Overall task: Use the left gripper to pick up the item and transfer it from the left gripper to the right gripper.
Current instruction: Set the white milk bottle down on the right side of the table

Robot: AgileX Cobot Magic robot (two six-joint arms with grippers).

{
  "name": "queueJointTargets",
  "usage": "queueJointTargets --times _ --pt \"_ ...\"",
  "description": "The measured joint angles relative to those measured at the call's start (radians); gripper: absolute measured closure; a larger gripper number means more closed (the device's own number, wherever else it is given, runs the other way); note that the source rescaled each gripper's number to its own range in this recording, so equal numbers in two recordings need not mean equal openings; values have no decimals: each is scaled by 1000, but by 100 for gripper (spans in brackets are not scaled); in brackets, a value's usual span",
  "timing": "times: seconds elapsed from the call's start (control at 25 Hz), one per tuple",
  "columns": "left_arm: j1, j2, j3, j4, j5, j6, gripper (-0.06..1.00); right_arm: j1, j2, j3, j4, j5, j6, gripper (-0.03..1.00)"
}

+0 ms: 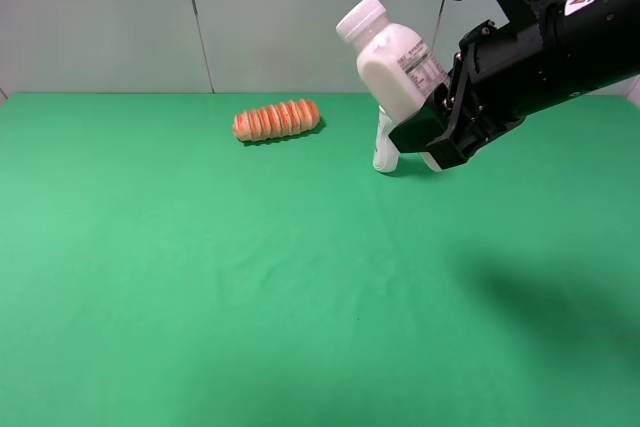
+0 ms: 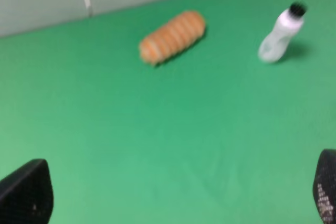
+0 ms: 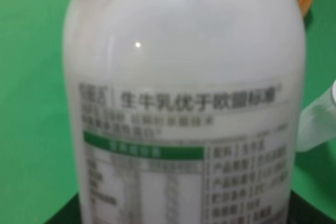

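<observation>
The item, a wide white bottle [image 1: 395,62] with a white screw cap, is held tilted in the air at the back right, its cap pointing up and to the left. My right gripper [image 1: 440,122] is shut on its lower part. In the right wrist view the bottle with its printed label [image 3: 184,129] fills most of the frame. My left gripper [image 2: 176,195] shows only in the left wrist view. Its black fingertips [image 2: 26,192] stand wide apart, open and empty above the green cloth. The left arm is out of the exterior high view.
An orange ribbed roll [image 1: 277,119] lies on the green table [image 1: 200,277] at the back middle; it also shows in the left wrist view [image 2: 172,36]. A slimmer white bottle with a black cap [image 2: 281,34] stands behind the right gripper, partly hidden [image 1: 386,147].
</observation>
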Motion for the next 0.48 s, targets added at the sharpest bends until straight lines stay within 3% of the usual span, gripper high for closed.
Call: queueJointTargets --times 0.24,0.48 --pt "0 -268 301 90 0 -64 -5 0 0 0 0 1 0 95" --pt "0 -571 564 106 -1 -110 -5 0 0 0 0 1 0 95"
